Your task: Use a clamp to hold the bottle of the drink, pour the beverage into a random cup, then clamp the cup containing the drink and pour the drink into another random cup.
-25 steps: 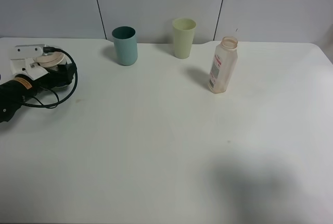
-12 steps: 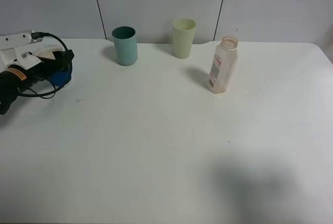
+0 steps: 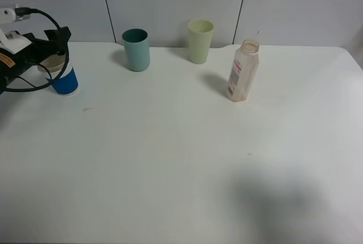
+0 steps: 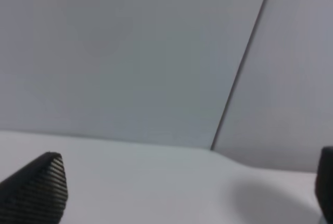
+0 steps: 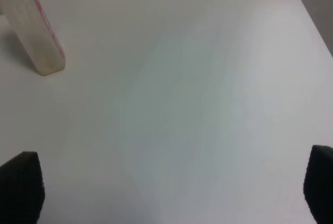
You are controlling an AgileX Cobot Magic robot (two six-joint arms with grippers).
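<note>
Blue cup [image 3: 63, 79] is back upright at the table's [image 3: 181, 159] far left edge, left gripper [image 3: 54, 48] just let go, lifted clear with fingers spread, right gripper [image 5: 166, 193] wide open too, so pouring looks finished.

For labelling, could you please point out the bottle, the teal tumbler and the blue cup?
bottle [image 3: 243, 74], exterior high view, label.
teal tumbler [image 3: 136, 54], exterior high view, side wall.
blue cup [image 3: 66, 82], exterior high view, blue lower body.

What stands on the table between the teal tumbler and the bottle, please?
In the exterior high view, the pale yellow-green tumbler stands between the teal tumbler and the bottle, slightly further back; otherwise only bare table.
</note>
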